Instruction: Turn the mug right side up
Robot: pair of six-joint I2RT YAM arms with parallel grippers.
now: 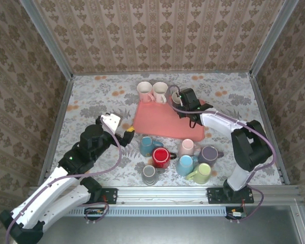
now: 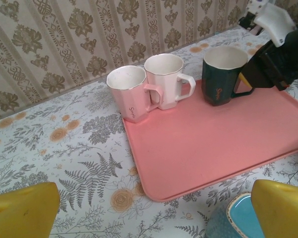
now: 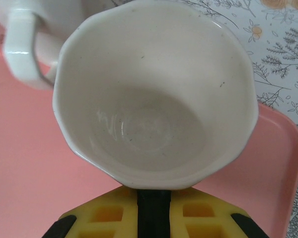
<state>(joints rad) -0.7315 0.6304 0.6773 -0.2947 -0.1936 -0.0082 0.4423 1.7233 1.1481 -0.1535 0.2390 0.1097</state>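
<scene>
- Right claw (image 2: pixel 247 79) is pinched on the handle of the green mug (image 2: pixel 219 74).
- The mug is still held above the pink tray (image 2: pixel 203 144). I'd lower it, confirm the base is flat, release slowly, then back straight off so the handle doesn't drag.
- Left claw (image 1: pixel 121 128) is spread wide, idle off the tray's near-left corner.
- The mug is upright with its mouth up, dark green outside and white inside. It is above the tray's back edge, near the two pale mugs (image 2: pixel 164 79).
</scene>
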